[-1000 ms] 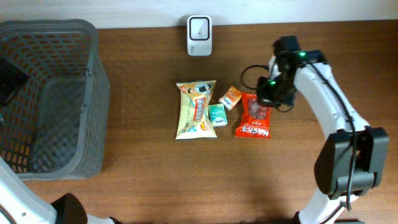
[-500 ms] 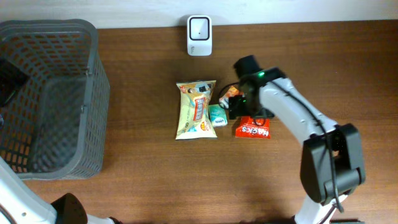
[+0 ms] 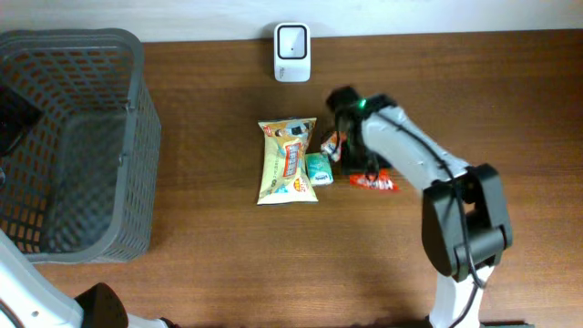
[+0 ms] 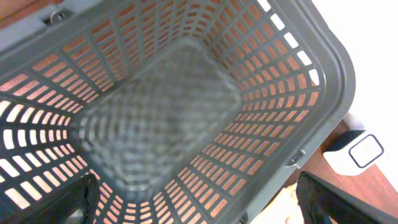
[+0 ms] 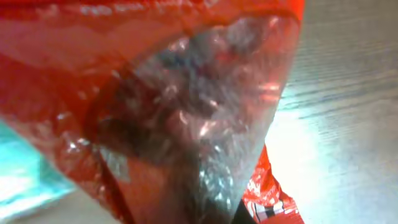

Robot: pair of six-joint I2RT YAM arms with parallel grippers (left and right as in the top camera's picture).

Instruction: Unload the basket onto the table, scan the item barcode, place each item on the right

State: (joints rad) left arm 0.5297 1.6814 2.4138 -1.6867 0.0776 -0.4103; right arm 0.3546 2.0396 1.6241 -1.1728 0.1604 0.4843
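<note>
The grey basket (image 4: 323,93) fills the left wrist view, with the left gripper (image 4: 208,204) spread wide above it. The red bag (image 3: 375,182) sits mid-table, right of a teal pack (image 3: 318,168) — only the right wrist shows its clear window — pinched by the right gripper (image 3: 358,162). Its lettering is unreadable.

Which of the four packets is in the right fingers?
The red bag, rightmost in the row: it alone fills the right wrist view. The yellow bag, teal packet and orange packet lie to its left.
</note>
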